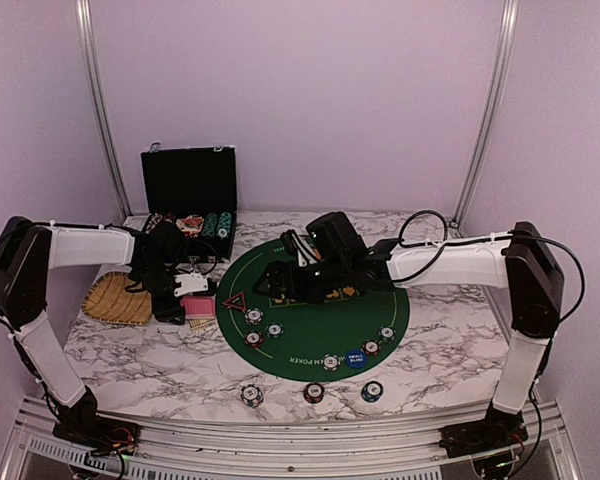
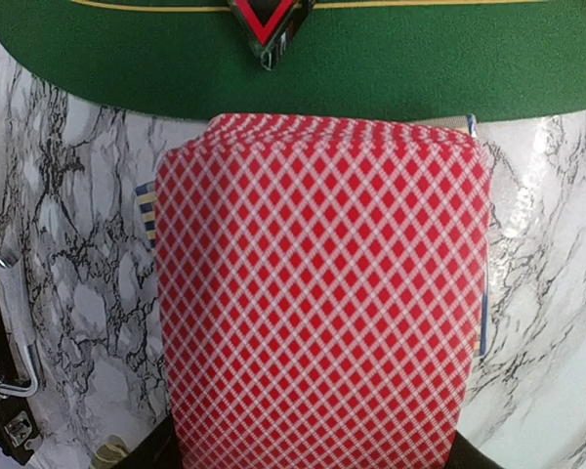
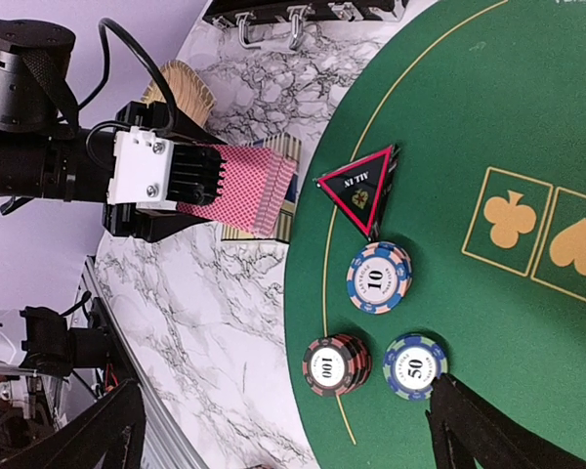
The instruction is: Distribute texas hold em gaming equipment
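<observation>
Cards (image 2: 322, 293), light, slick and liable to fan, are being pinched at one end by the left jaws, while the right jaws are gaping empty.

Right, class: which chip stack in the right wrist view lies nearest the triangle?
The stack marked 10, right beside the triangle; the stack marked 100 and the stack marked 50 lie farther off.
</observation>
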Motion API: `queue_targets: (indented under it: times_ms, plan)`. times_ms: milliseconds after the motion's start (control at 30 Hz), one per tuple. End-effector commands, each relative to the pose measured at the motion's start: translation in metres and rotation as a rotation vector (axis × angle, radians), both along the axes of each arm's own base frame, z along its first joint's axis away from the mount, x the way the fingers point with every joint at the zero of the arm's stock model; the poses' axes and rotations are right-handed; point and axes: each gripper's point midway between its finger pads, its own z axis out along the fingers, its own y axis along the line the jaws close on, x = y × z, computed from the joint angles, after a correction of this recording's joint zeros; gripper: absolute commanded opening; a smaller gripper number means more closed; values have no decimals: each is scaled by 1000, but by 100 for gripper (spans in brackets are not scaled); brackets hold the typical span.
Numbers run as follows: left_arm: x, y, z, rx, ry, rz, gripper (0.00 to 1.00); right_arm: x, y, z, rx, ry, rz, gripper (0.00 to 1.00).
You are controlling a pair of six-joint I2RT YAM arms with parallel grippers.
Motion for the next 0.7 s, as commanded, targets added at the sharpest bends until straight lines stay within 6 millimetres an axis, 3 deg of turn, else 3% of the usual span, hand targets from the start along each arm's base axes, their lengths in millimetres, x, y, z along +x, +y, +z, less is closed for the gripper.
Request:
queue_targets:
  times_ms: [0,300,533,667]
  plan:
    - [1,-5,20,-48,-47,16,16,1,7,-1,38,14,10,99]
    - [2,-12,40,-98,-80,32,8,2,12,-1,84,45,25,99]
    - [-5,-32,72,-181,-96,24,0,3,28,9,186,77,60,99]
    - [-13,-45,88,-218,-98,5,0,3,39,14,253,110,82,98]
